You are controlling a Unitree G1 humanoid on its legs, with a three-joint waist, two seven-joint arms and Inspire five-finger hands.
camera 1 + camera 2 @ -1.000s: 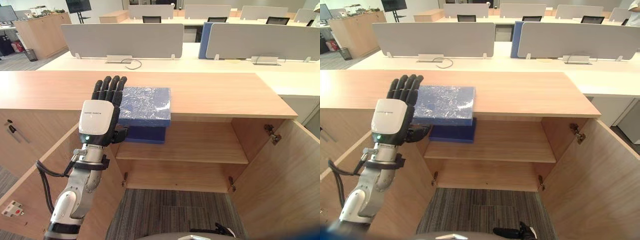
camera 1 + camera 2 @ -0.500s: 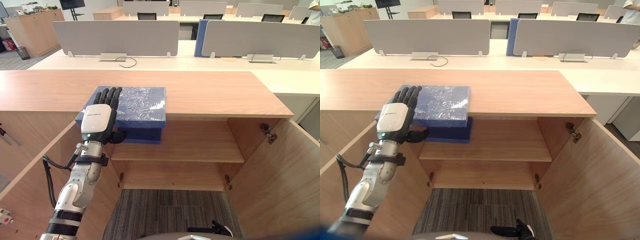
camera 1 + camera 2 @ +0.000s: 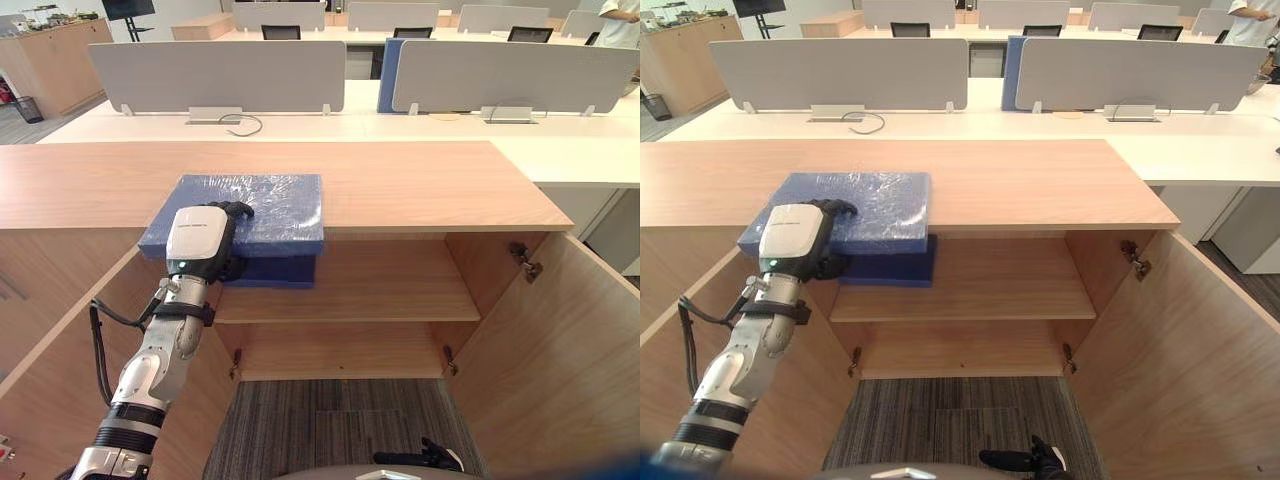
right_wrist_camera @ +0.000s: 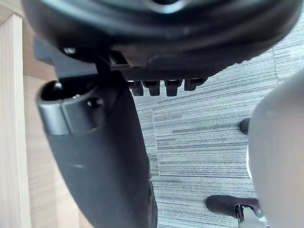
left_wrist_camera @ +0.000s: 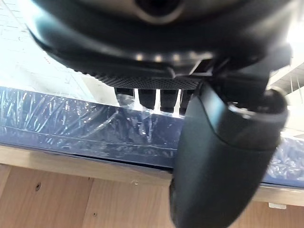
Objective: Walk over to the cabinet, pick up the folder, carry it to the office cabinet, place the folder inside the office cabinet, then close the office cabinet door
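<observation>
**Fingers pinch the folder at its overhang**

The left hand curls over the blue folder's top, with the thumb seemingly beneath. The folder lies on the surface, jutting past its front edge above the open shelf, which likely leaves the thumb room.

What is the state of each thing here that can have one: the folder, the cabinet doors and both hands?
folder: flat on the cabinet top, near edge past the front, not yet inside.
left hand: shut on the folder's near edge.
right hand: hanging over the carpet, apart from the folder.
cabinet doors: both open.
</observation>
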